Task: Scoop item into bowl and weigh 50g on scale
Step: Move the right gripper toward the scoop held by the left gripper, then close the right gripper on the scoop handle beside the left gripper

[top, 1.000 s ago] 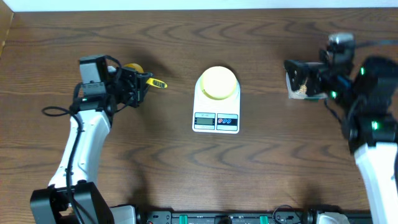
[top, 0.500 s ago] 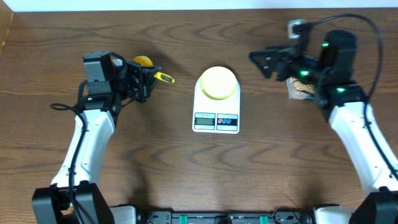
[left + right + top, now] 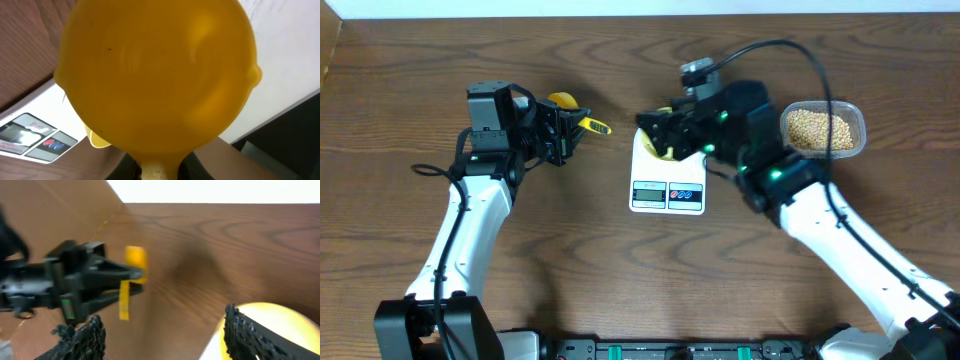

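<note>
Clamping the left tool (image 3: 560, 135) tight on the yellow scoop (image 3: 155, 75) by its handle, left of the scale (image 3: 667, 190); hovering the right tool (image 3: 162, 330), jaws apart and empty, just over the pale-yellow bowl (image 3: 270, 320) sitting on that scale; finding the grains (image 3: 818, 127) heaped in the clear container (image 3: 858, 125), far right on the table (image 3: 620, 300)
</note>
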Tool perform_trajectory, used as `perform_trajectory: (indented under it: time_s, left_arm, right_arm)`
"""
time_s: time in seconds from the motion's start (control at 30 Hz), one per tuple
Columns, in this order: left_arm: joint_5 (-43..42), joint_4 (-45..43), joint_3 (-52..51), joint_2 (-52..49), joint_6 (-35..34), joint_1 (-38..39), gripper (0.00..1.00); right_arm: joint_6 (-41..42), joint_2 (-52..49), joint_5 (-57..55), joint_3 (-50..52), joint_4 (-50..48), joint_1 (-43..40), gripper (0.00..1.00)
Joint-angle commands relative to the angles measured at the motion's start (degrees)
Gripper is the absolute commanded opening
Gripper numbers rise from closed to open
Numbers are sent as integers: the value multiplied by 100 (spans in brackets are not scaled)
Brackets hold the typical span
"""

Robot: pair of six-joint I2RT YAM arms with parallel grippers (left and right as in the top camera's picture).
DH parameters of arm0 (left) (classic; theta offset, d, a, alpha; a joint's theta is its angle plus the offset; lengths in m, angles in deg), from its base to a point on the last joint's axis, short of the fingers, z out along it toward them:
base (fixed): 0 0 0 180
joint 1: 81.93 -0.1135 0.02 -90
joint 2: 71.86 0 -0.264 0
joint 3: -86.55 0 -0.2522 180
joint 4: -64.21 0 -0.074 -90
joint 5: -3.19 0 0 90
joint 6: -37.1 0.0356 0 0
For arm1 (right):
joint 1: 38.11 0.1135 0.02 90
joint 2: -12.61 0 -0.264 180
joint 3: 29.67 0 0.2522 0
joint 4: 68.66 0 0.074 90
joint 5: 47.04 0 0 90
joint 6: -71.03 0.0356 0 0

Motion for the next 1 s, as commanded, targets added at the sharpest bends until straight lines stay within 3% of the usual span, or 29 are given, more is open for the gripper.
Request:
perform_trajectory:
  time_s: [0.0,0.43,0.67,0.97]
  left_arm:
    - [-101,9,118,63,-85,140,8]
    - [-293,-101,118,63,-341,380,8]
    - [-640,-321,118,63,-343,382,8]
    - [-837,-415,118,63,-343,382,8]
  right_arm:
    - [72,-166,-372,-107,-181,317,69]
    - [824,-748,-750,-107,-382,715,64]
    - [824,-754,-748,-107,-649,715,40]
    - [824,-752,-750,-107,-717,785,34]
